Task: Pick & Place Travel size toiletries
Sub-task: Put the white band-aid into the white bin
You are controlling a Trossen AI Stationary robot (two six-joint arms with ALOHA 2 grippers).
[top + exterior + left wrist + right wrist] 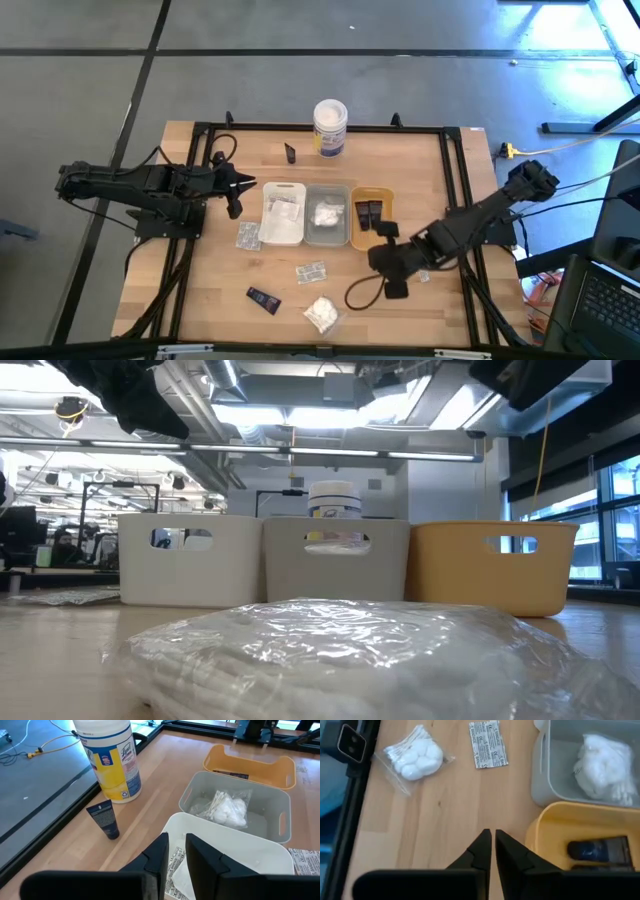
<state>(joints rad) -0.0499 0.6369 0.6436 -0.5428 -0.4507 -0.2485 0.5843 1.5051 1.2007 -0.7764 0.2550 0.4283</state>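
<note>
Three trays stand side by side mid-table: a white tray [283,190] with flat sachets [175,862] in it, a grey tray [327,190] with a white wrapped bundle [227,810], and an orange tray [368,193] with black tubes [599,849]. Loose on the table lie three sachets [248,235] [488,744], a white bundle [415,756], and two black tubes [264,298] [104,820]. My left gripper [176,840] hovers just off the white tray's left end, open by a narrow gap, with nothing in it. My right gripper [492,836] is slightly open and empty, just off the orange tray's near end.
A tall white tub [330,126] with a blue and yellow label stands at the table's far edge. A black frame [455,180] runs along the table's sides. A sachet, a black tube and a white bundle lie between the trays and the near edge. A dark cable loop [362,293] lies near my right arm.
</note>
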